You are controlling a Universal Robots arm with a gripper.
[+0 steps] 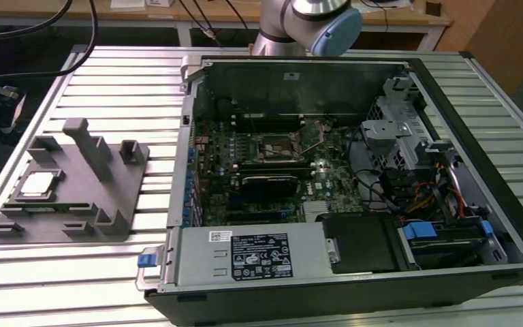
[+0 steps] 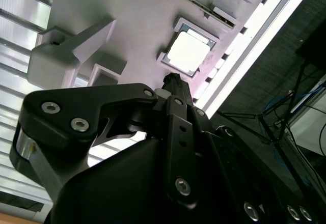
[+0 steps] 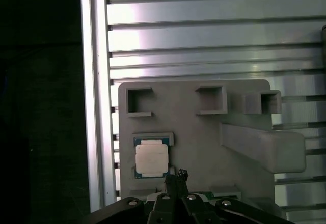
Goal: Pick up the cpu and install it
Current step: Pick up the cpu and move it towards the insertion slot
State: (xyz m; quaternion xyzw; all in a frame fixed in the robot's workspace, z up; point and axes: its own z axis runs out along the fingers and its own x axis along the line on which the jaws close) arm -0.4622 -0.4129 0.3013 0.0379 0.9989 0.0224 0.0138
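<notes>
We judge the pick-up step to be in hand. The cpu [image 3: 151, 160] sits in a recess of the grey holder [image 3: 204, 132] on the slatted surface [image 1: 107, 75], well apart from the open computer case [image 1: 289, 82]. The tool [image 3: 177, 175] hovers just beside the chip, jaws drawn together and holding nothing. The pick calls for opening and centring over it. The chip lies flat, lid up; being square, it has no long axis.

My arm [image 1: 284, 24] is silver tubing with a pale blue joint cap [image 1: 339, 30]; behind the gripper [image 2: 173, 80], matte black links [image 2: 86, 117] carry shiny screw heads [image 2: 51, 107].
</notes>
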